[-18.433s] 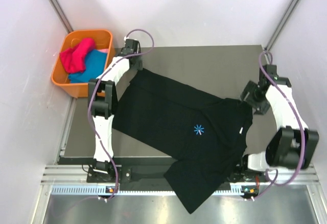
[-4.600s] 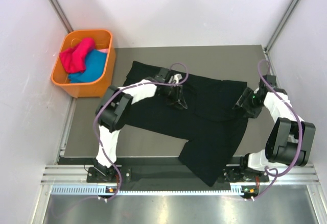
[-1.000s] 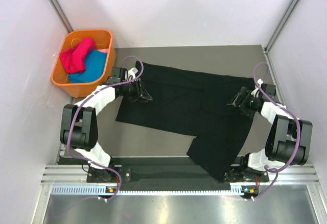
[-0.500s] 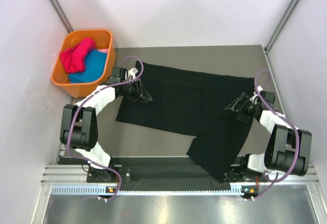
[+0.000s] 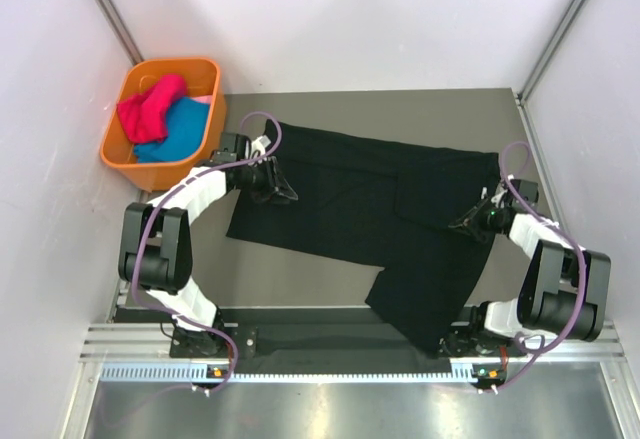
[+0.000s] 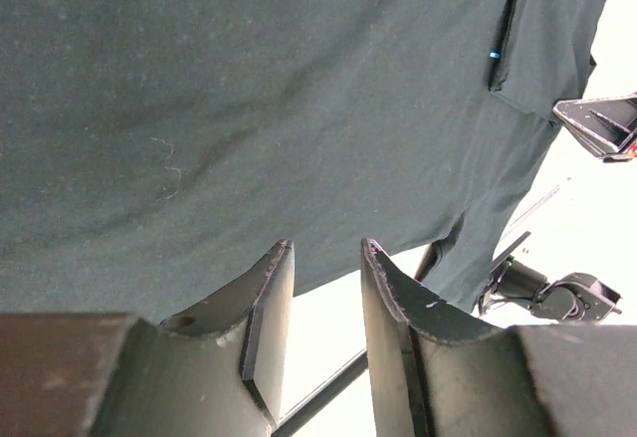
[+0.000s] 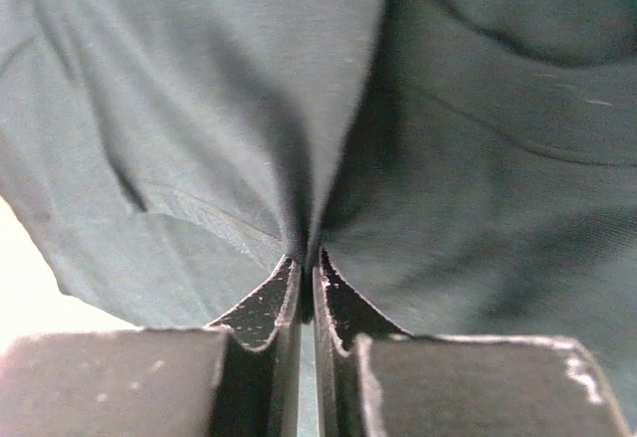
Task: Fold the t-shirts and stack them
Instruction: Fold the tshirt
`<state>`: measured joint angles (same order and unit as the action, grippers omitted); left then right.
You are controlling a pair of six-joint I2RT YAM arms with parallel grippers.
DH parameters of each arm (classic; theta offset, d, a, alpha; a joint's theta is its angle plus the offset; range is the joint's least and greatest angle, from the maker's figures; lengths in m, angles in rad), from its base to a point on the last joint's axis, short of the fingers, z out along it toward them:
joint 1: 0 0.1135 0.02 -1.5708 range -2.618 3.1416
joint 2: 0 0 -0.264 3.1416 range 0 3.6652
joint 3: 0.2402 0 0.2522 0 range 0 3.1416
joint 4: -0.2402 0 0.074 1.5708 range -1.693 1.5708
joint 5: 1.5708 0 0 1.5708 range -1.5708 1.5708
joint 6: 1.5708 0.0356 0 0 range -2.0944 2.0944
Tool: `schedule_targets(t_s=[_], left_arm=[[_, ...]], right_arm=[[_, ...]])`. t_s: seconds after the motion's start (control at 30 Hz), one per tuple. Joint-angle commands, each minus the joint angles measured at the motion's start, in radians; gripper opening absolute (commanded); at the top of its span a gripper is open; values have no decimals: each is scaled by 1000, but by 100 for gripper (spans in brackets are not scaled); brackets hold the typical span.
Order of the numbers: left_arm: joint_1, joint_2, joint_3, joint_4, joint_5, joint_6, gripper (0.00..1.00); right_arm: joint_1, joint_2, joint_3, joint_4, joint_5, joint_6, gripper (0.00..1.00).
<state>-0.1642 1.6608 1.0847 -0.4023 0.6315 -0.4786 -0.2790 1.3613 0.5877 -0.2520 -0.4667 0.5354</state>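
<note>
Right gripper [image 7: 307, 258] has closed, pinching black t-shirt [image 5: 350, 189]

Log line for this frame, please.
left pincer: open, at black shirt edge | right pincer: shut on black shirt | basket: pink shirt, blue shirt inside

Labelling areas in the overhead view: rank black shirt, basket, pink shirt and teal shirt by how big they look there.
1. black shirt
2. basket
3. pink shirt and teal shirt: visible parts look alike, both bunched and partly hidden, so unranked.
</note>
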Motion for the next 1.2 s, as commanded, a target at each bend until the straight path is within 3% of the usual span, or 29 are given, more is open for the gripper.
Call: schedule_targets(t_s=[0.0, 0.13, 0.17, 0.33, 0.37, 0.47, 0.73, 0.97, 1.17], left_arm=[[5, -1, 26, -6, 11, 26, 38], [5, 5, 21, -1, 14, 26, 38], [5, 8, 20, 2, 16, 23, 38], [5, 19, 26, 6, 30, 17, 38], [5, 16, 26, 5, 28, 21, 38], [5, 13, 18, 6, 20, 26, 38], [-18, 31, 3, 118, 117, -44, 36], [-247, 134, 79, 285, 40, -170, 37], [-423, 295, 175, 572, -45, -340, 40]], right_arm=[[-28, 15, 96, -142, 86, -55, 1], [-29, 45, 147, -228, 106, -109, 1], [-29, 53, 152, -228, 103, -129, 9], [-31, 107, 184, -237, 54, -153, 24], [-31, 110, 181, -240, 47, -155, 31], [-31, 96, 159, -237, 33, -160, 36], [-32, 64, 164, -256, 42, -161, 36], [-31, 82, 236, -299, 71, -169, 45], [-31, 42, 241, -348, 175, -135, 46]])
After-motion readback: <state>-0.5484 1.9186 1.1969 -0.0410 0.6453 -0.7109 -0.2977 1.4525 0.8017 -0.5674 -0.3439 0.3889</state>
